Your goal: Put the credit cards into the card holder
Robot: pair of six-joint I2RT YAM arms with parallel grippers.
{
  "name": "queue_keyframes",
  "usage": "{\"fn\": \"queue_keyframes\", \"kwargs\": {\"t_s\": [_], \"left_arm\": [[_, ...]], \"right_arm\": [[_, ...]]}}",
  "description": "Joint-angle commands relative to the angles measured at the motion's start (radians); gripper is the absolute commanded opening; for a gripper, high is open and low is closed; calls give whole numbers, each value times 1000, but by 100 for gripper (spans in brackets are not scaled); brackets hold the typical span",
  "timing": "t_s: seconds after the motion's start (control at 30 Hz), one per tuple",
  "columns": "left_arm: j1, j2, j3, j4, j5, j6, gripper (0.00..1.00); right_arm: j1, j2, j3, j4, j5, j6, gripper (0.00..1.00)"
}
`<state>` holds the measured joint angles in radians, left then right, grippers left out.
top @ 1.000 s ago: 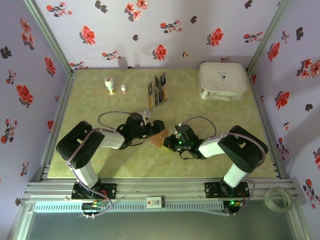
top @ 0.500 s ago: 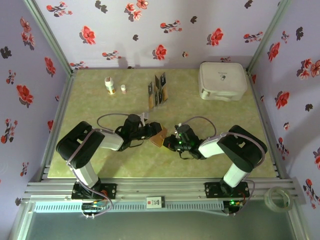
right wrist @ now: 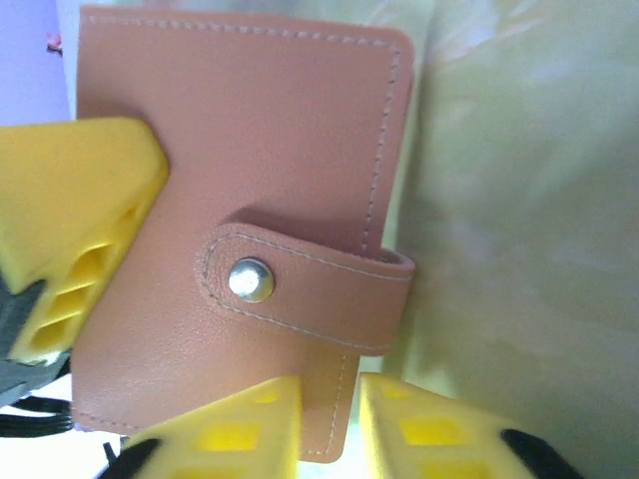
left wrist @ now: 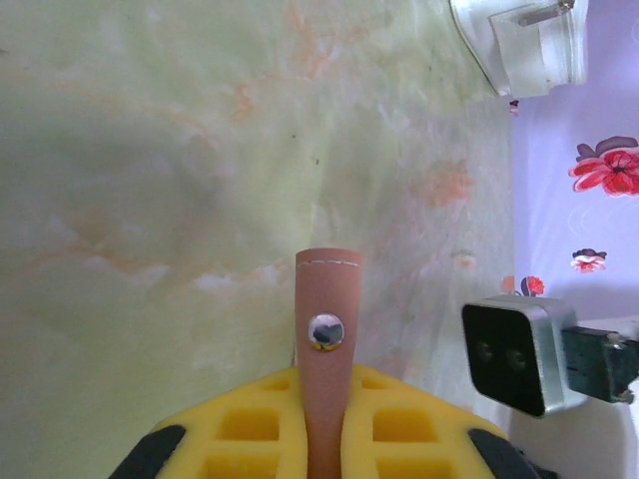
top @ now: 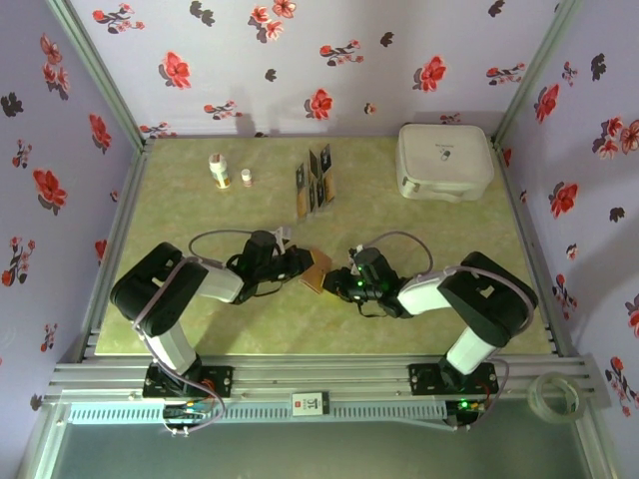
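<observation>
The card holder (top: 318,269), a reddish-brown wallet snapped closed by its strap, is held up off the table between the two arms. My left gripper (top: 301,264) is shut on it; in the left wrist view its yellow pads (left wrist: 250,424) press the card holder's (left wrist: 326,299) edge from both sides. My right gripper (top: 340,282) is slightly open around the lower corner of the card holder (right wrist: 240,140), with a gap showing beside one finger (right wrist: 419,419). The dark credit cards (top: 318,180) stand in a slotted rack at the back of the table.
A large white rounded case (top: 444,162) sits at the back right. Two small bottles (top: 219,171) (top: 247,177) stand at the back left. Flowered walls close three sides. A tape roll (top: 559,395) lies off the table at the near right.
My left gripper has shut on the card holder. My right gripper, shut on it before, has parted its jaws a little. The card holder has drifted slightly left.
</observation>
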<state>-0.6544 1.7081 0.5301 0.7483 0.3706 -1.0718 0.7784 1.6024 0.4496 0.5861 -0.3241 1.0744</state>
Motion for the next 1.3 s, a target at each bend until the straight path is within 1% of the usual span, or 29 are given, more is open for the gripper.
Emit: {"fn": "queue_keyframes", "kwargs": {"t_s": [0.0,0.1,0.17,0.27,0.33,0.47,0.67,0.83,1.27], "left_arm": [[16,-81,-16,38,7,8,0],[16,-152,-13,-15,-6,28,0],[16,-204,-13,-48,-32,33,0],[16,-272,-10,-87,-87,21,0],[16,-311,-12,-104,-129,1,0],[15,-367,-3,-134,-194,-32,0],[11,-424,-1,-166,-248,-53,0],[12,-446,1,-188,-257,-50,0],[6,-443,1,-178,-257,-56,0]], "right_arm": [[-4,-139,30,-191,49,-66,34],[-4,-263,101,-437,135,-159,47],[-4,-319,166,-583,196,-224,53],[-2,-358,257,-713,254,-295,60],[-1,-358,311,-750,269,-326,65],[13,-312,408,-775,272,-367,66],[55,-226,502,-774,284,-397,66],[68,-185,523,-741,284,-392,66],[76,-92,570,-666,280,-379,65]]}}
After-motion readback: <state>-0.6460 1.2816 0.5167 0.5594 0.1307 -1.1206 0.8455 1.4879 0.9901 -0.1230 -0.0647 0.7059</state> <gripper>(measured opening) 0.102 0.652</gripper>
